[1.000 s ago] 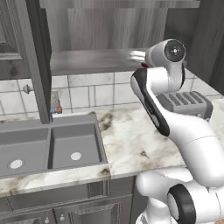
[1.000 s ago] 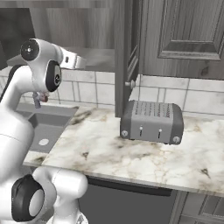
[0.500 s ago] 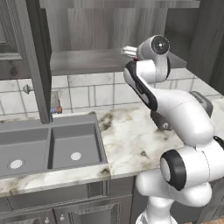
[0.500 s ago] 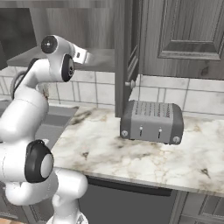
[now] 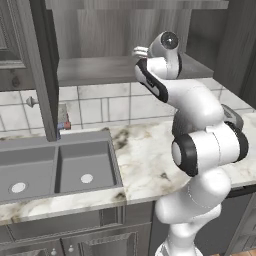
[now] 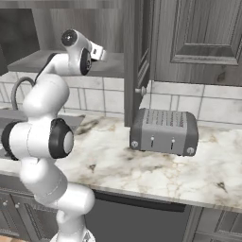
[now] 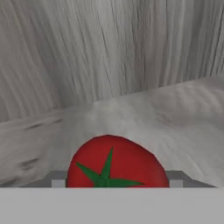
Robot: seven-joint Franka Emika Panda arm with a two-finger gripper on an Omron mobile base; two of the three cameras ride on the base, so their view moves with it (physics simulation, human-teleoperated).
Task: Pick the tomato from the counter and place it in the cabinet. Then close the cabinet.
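A: What is the room like?

B: A kitchen. The counter [image 5: 145, 160] is white marble with brown-grey veins and a thick pale edge. A grey double-basin sink [image 5: 55, 167] is set into it on the left, with short grey drawer fronts [image 5: 75, 240] below. On the right part of the counter stands a grey toaster [image 6: 164, 131], just beside the edge of an open cabinet door [image 6: 137, 61]. Pale square tiles [image 5: 110, 107] cover the wall behind.

A: And above the counter?

B: The cabinet [image 5: 125, 30], dark grey wood grain, stands open. Its grey shelf [image 5: 100, 70] shows in both base views, and another door [image 5: 37, 65] hangs open over the sink. To the right there is a closed raised-panel door [image 6: 203, 38].

A: Where is the arm?

B: It rises from the base and reaches up to shelf height, with the hand pointing into the open cabinet.

A: The tomato?

B: In the hand view the tomato [image 7: 117, 162] sits at the bottom, red and glossy with a green stem star facing the camera. It lies between the finger tips [image 7: 58, 183], low over the grey shelf surface, with the cabinet's grained back wall [image 7: 109, 48] behind it.

A: Is the gripper [image 7: 117, 183] gripping it?

B: The tips flank the tomato closely on both sides, but whether they press on it I cannot tell.
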